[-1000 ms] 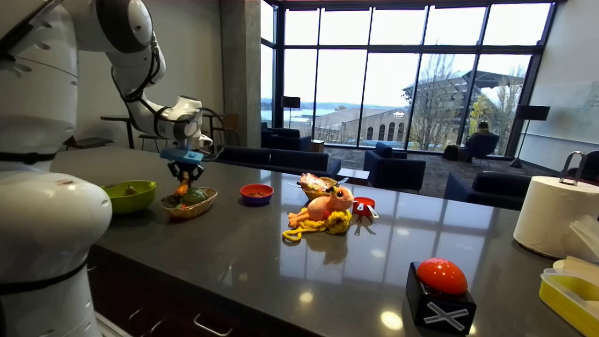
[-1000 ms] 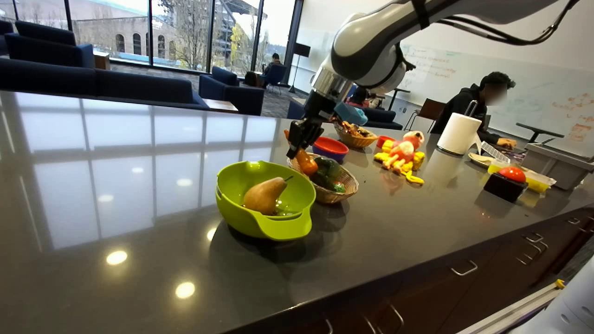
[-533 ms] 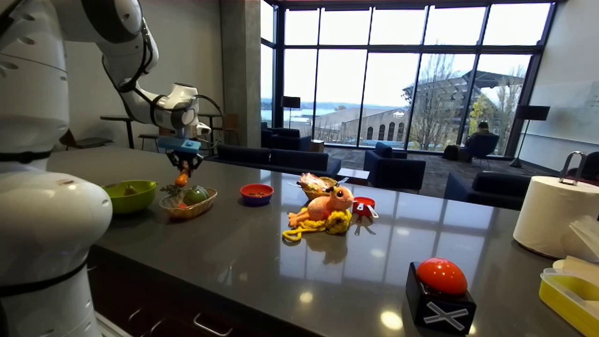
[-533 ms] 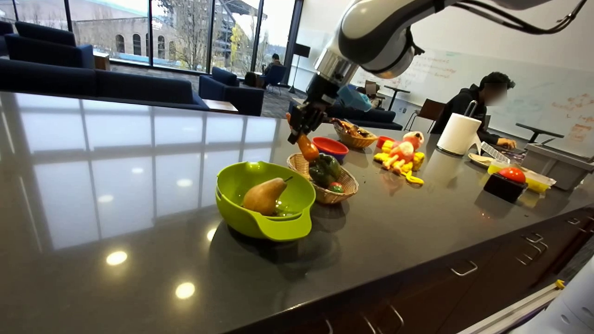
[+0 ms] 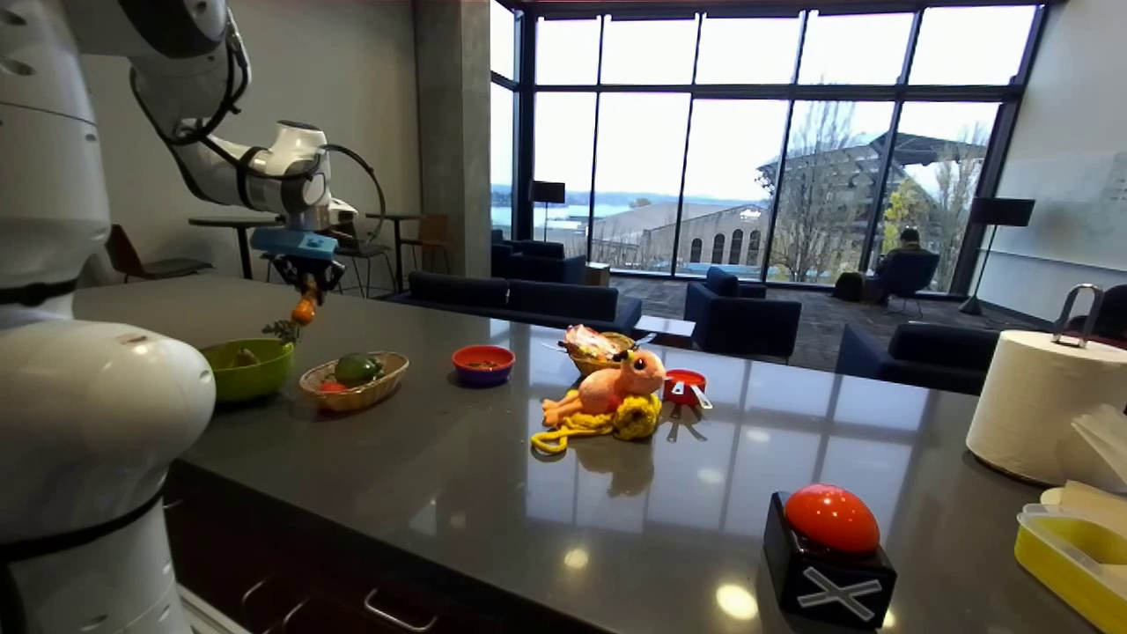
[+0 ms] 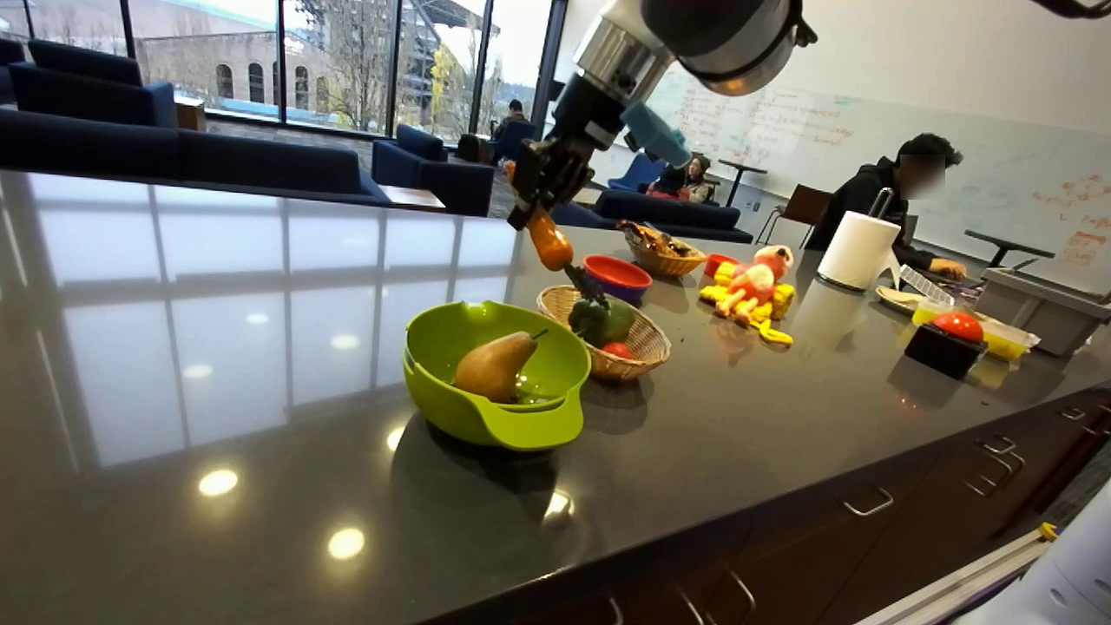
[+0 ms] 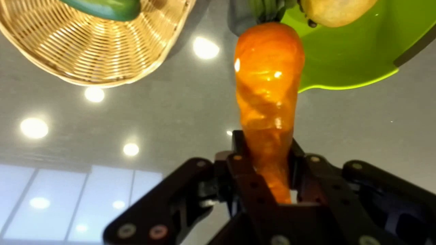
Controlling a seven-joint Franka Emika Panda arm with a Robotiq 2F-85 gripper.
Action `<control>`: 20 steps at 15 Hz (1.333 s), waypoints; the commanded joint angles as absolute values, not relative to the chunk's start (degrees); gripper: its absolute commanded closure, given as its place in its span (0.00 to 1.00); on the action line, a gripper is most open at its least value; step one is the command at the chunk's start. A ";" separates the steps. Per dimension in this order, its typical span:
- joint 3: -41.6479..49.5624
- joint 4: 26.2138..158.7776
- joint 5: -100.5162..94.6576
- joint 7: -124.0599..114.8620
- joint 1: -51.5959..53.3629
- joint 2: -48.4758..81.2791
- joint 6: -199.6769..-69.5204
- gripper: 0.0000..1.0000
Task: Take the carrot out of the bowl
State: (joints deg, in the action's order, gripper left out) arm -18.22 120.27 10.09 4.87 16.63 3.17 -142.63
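Observation:
My gripper [image 5: 310,283] is shut on the orange carrot [image 5: 304,311], near its thin end, and holds it in the air. The wrist view shows the carrot [image 7: 269,78] between both fingers [image 7: 267,146], its thick end and dark greens pointing away. In an exterior view the carrot [image 6: 550,241] hangs tilted with its greens down. The bowl shows as a shallow tan wicker basket [image 5: 365,396]. It holds a dark green vegetable [image 5: 357,370] and a red item [image 6: 618,350]. In the wrist view the carrot is outside the basket [image 7: 102,61], beside it.
A lime-green bowl [image 6: 521,425] with a pear [image 6: 495,367] stands beside the basket. A red and purple bowl [image 5: 483,363], another basket [image 6: 664,256], a pink plush toy [image 5: 607,387], a red button [image 5: 832,519] and a paper towel roll [image 6: 859,252] are on the counter.
My gripper has lifted the carrot up out of the basket. In an exterior view it has also moved sideways toward the lime-green bowl. The basket has stayed in place.

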 commanded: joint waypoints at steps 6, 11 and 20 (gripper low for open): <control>-22.34 121.32 12.18 3.80 21.37 1.93 -144.05 0.93; -22.26 121.95 7.89 3.36 21.71 1.04 -141.96 0.93; -15.40 132.54 7.72 4.07 15.72 -11.38 -140.23 0.93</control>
State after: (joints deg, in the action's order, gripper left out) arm -17.89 125.81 7.01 3.52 17.62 -3.64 -141.12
